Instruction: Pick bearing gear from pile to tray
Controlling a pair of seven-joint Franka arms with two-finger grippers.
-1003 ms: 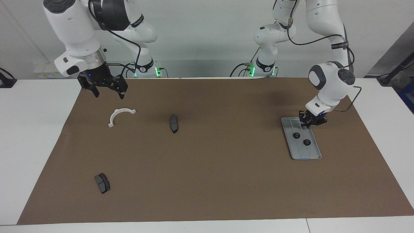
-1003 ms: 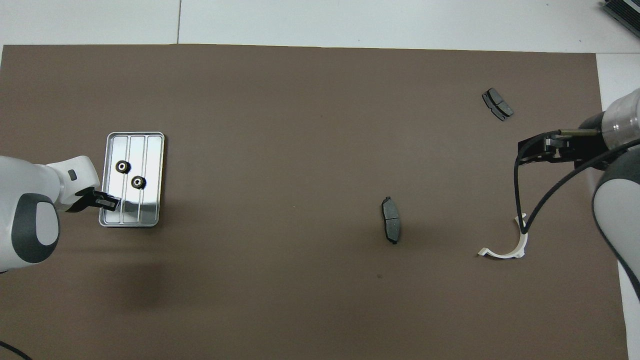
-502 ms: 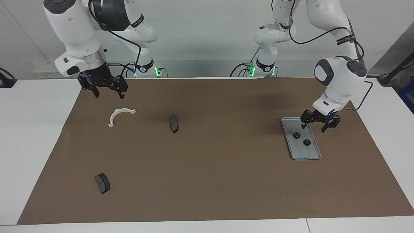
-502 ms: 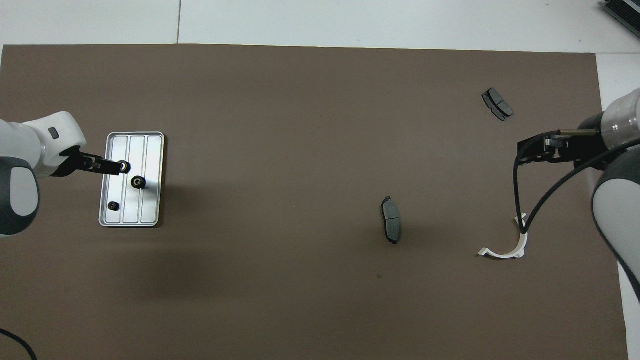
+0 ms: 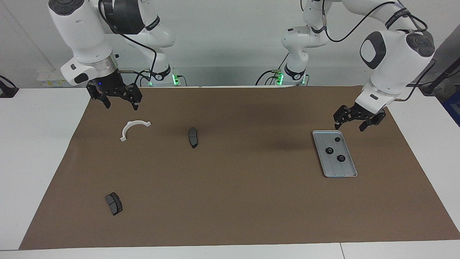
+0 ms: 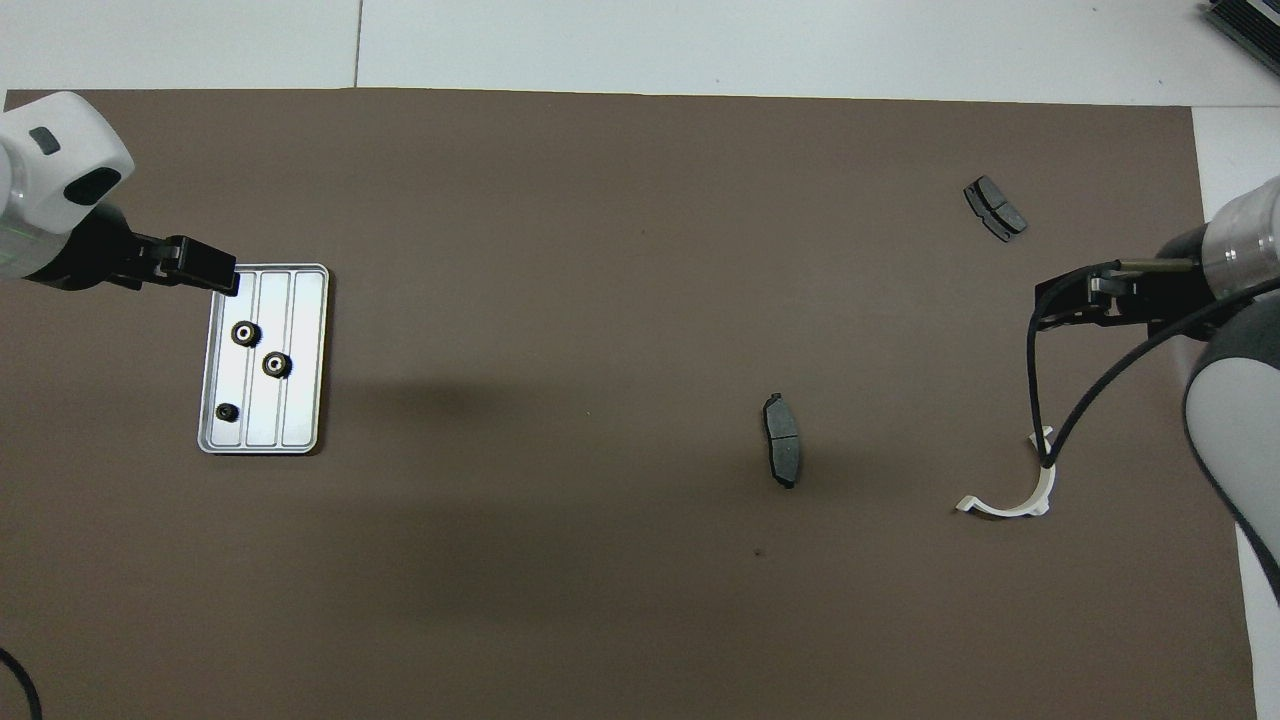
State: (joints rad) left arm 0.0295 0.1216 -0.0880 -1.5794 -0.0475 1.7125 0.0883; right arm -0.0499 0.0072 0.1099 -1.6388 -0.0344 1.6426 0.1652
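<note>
- We can't read any text, label, brand or number anywhere.
- Black bands on the white robot arms (image 5: 395, 16) carry white lettering, too small to make out.

One camera sits high across the worktop (image 5: 36, 144) and faces the two robots, whose bases stand at the top of its picture; it takes in the whole brown mat (image 5: 233, 201) from some way off. The other hangs high over the robots' own end and looks forward and steeply down, the arms entering from its left and right edges. Both share the mat, the tray (image 5: 334, 169) (image 6: 300, 400) and the white arc-shaped piece (image 5: 133, 126) (image 6: 1005, 508), seen half a turn apart.
</note>
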